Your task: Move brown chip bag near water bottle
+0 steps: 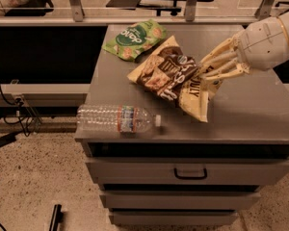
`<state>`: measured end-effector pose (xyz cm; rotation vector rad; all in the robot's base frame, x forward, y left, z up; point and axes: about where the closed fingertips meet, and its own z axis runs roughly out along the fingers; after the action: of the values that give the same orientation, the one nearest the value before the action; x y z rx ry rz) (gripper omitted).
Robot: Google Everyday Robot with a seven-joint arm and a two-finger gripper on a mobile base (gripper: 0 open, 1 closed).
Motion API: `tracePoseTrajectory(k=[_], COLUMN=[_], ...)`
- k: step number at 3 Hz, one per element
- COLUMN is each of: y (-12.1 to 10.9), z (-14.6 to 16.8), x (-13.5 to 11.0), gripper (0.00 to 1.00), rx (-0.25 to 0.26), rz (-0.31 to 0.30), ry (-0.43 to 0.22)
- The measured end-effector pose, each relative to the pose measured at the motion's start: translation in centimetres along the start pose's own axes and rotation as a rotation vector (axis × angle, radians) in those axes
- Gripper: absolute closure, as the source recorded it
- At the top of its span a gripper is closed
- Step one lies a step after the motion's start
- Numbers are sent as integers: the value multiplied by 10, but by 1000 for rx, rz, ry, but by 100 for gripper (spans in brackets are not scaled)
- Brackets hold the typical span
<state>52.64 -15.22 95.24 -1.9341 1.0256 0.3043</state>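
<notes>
Table: grey top over drawers, carrying everything.
Chip bag: brown, mid-table, tilted, with its right side caught in the tool.
Bottle: on its side at the front left edge, cap pointing right, near the chip bag but apart from it.
Green bag: flat at the back left.
Tool: right of centre, clenched on the chip bag.
Progress: grasp made; probably a short carry and the release remain.

Crumpled brown chip bag tilted, right end pinched in gripper — water bottle on side, cap rightward, near bag.
</notes>
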Motion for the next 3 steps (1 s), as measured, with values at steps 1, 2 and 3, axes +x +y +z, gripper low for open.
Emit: tracePoseTrajectory(k=[1, 2, 3], y=[11, 10, 9], z=[12, 14, 16], x=[-6, -6, -6], gripper=[100, 83, 61], rx=[-46, -46, -46], rz=[-18, -19, -19], ry=[-39, -41, -43])
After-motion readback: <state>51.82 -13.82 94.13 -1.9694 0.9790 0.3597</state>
